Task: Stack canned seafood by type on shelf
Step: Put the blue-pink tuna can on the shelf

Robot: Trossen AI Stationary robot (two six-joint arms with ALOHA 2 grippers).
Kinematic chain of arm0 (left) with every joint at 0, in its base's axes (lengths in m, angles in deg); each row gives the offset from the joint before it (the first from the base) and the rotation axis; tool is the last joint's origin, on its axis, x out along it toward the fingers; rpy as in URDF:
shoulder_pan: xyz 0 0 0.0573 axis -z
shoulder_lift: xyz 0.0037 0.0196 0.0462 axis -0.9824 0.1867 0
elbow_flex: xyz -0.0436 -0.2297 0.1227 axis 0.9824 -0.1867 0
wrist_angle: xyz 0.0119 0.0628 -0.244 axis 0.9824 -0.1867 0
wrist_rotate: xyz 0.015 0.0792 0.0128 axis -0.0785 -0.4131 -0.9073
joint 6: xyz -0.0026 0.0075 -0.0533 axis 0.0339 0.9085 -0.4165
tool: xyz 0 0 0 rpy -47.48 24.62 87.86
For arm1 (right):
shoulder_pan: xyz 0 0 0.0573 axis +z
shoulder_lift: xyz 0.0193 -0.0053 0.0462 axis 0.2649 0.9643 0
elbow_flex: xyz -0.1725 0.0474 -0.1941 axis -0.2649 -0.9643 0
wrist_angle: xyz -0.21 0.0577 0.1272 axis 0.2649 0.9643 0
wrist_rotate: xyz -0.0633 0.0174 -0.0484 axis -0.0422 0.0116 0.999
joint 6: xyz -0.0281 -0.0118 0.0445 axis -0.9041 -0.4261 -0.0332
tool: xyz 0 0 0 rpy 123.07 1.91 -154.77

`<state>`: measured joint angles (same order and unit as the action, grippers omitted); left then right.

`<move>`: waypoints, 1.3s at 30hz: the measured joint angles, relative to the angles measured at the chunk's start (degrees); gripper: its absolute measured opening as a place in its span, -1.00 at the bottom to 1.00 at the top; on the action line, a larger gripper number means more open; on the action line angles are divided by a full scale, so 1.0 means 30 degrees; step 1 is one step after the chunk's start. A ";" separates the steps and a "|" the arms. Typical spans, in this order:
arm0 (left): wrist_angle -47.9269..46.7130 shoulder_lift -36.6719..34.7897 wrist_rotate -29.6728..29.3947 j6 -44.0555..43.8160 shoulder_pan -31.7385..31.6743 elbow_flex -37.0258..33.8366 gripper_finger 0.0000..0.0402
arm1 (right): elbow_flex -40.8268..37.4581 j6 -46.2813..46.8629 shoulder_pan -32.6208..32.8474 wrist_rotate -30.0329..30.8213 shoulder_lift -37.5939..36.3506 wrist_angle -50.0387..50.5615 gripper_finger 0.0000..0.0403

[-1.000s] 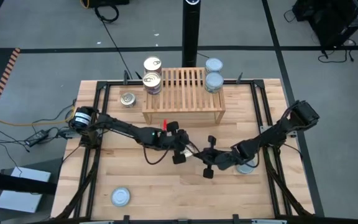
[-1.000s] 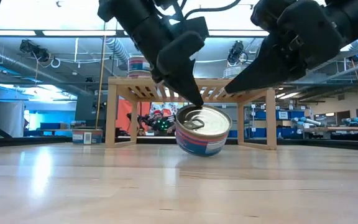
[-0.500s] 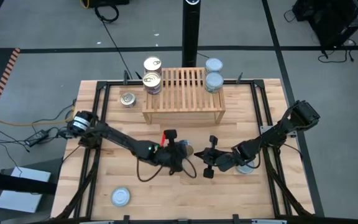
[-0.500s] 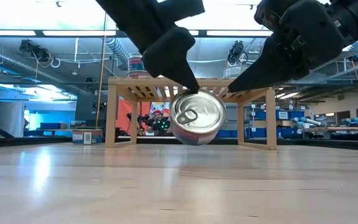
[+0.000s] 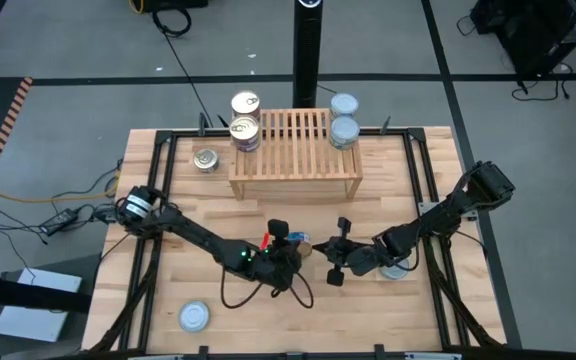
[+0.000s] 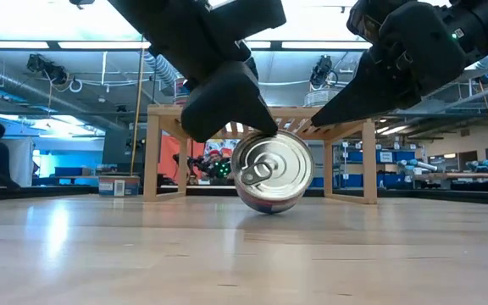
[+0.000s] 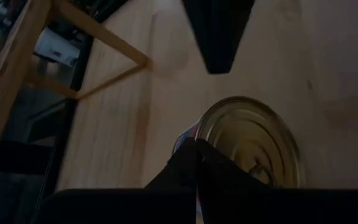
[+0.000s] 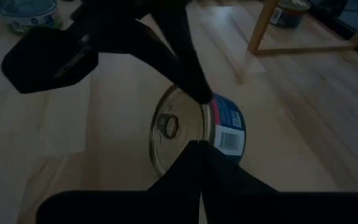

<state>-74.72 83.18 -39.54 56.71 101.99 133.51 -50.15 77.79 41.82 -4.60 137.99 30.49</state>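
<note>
Both arms reach low over the middle of the worktop (image 5: 218, 320), in front of the shelf (image 5: 295, 158), meeting over one tin.

Tin (image 6: 271, 170): gold pull-tab lid, blue and red label, tipped up on its edge on the worktop, lid facing the low camera. It lies between the two claws, in front of the shelf and well apart from it.

Left arm: stretched from its base at the left edge, elbow low, forearm running toward centre. Left claw (image 6: 265, 127) pinched shut to a point, tip pressing on the tin's upper rim. It grips nothing; the tip only touches the tin.

Right arm: comes in from the right edge, bent down and angled toward centre. Right claw (image 6: 312, 120) also pinched shut, tip just beside the tin's upper right, above the rim; contact cannot be told. Holds nothing.

On the shelf: gold-lidded tins (image 5: 244, 132) stacked at the left end, pale blue-silver tins (image 5: 344, 130) stacked at the right end.

Loose on worktop: a gold-lidded tin (image 5: 206, 159) left of the shelf, a pale tin (image 5: 194, 317) near the front left, another pale tin (image 5: 396, 268) partly under the right arm.
</note>
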 joint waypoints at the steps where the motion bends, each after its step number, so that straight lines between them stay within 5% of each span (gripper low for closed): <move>1: 0.0080 0.0000 0.0143 0.0117 0.0047 0.0000 -1.00 | 0.0000 0.0343 0.0000 0.0000 0.0000 0.0005 -0.95; 13: 0.0640 0.0007 0.0523 0.0624 0.0566 0.0000 -1.00 | 0.0000 0.4530 -0.2157 -0.1030 0.0051 0.1400 -0.92; 27: 0.1027 0.0007 0.0157 0.1367 0.0595 0.0000 -1.00 | 0.0000 0.4355 -0.4855 -0.6535 0.0742 0.1133 -0.98; 39: 0.0925 0.0007 -0.0372 0.1592 0.0744 0.0000 -1.00 | 0.0000 0.2341 -0.6040 -1.2009 0.5285 -0.5771 -0.98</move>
<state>-71.94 83.20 -40.65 61.48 104.22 133.51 -50.15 84.81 23.70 -40.63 153.85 13.18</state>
